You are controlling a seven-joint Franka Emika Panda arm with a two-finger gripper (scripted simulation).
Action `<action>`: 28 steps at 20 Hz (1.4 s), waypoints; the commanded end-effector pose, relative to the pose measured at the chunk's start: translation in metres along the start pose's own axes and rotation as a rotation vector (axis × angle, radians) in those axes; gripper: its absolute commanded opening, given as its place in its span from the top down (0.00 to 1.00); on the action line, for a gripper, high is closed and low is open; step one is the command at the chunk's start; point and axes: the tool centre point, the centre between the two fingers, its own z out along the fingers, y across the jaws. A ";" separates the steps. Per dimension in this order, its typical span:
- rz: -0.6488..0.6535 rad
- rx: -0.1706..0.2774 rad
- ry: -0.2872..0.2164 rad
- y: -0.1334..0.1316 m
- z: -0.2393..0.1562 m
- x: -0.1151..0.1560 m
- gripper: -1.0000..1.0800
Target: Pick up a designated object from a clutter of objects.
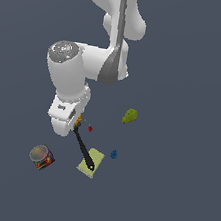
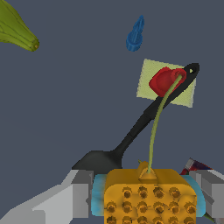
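The designated object (image 2: 148, 197) is an orange-yellow lump with a studded face and cyan at both side edges. My gripper (image 2: 146, 194) is shut on it, with grey fingers (image 2: 81, 194) pressed against the cyan sides. In the exterior view only a sliver of the orange object (image 1: 78, 121) shows under my gripper (image 1: 75, 123). A thin green stem rises from the lump's upper edge towards a red piece (image 2: 164, 81). Whether the lump is clear of the floor cannot be told.
A black spatula (image 1: 83, 149) lies just past my fingers with its handle across a pale yellow sponge (image 1: 96, 157). A multicoloured can (image 1: 42, 157) stands on the exterior view's left. A yellow-green pear shape (image 1: 130, 116), a blue piece (image 1: 113, 154) and the red piece (image 1: 90, 128) are on its right.
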 end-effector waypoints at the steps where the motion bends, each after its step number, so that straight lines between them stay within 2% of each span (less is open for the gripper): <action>1: 0.000 -0.001 0.000 -0.012 -0.019 0.003 1.00; 19: -0.001 -0.002 0.005 -0.098 -0.159 0.022 1.00; 28: -0.001 -0.002 0.005 -0.126 -0.211 0.028 1.00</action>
